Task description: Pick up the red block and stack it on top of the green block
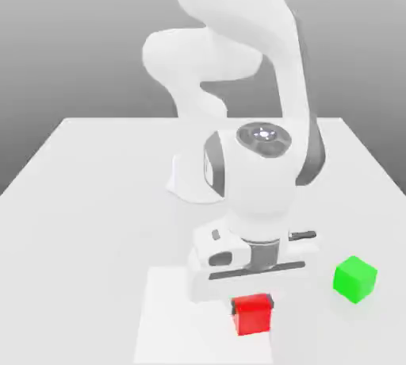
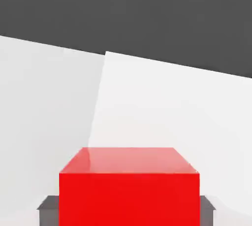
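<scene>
- Nearest the exterior view's camera, a flat, bright-white rectangular sheet (image 1: pixel 170 336) runs to the bottom edge, in the centre.
- Pale grey, smooth table (image 1: pixel 95 236): it spans the frame's lower part. A low carry across it could clip the target block, so the load probably needs clear height first.
- White jointed robot arm (image 1: pixel 262 173) with dark trim: it bends down from the top centre, its hand over the lower centre and pointing down, seemingly near upright. Swinging the wrist too fast could twist or shake the load.
- Dark-tipped gripper (image 1: pixel 253 308): closed on the red block, a finger against each of two opposite sides. An uneven squeeze might let it slip or tilt.
- Solid matte green cube (image 1: pixel 355 279): lower right, well apart from the hand, turned cornerwise. Releasing off-centre could topple the stack.
- Solid matte red cube (image 1: pixel 254 320): bottom centre, between the fingers; whether it touches the sheet, I cannot tell.
</scene>
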Controlling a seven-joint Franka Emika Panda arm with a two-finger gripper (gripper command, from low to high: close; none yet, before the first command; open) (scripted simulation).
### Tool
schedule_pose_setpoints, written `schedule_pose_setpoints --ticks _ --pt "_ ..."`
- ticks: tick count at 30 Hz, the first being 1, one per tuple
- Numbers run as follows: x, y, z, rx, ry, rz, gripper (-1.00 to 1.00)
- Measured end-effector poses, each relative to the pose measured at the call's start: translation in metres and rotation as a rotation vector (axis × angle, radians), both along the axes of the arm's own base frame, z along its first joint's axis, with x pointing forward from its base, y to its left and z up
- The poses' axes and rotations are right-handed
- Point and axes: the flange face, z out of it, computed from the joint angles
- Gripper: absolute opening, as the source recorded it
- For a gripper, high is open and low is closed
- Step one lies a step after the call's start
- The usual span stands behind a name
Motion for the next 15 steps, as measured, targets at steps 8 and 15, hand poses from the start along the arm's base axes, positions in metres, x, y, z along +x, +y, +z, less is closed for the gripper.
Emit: schedule_pose_setpoints --ticks 8,15 --pt "-0.001 0.004 0.057 0.0 0.0 0.003 -1.0" --pt "-0.031 0.103 0.078 -0.001 0.0 0.106 -1.0"
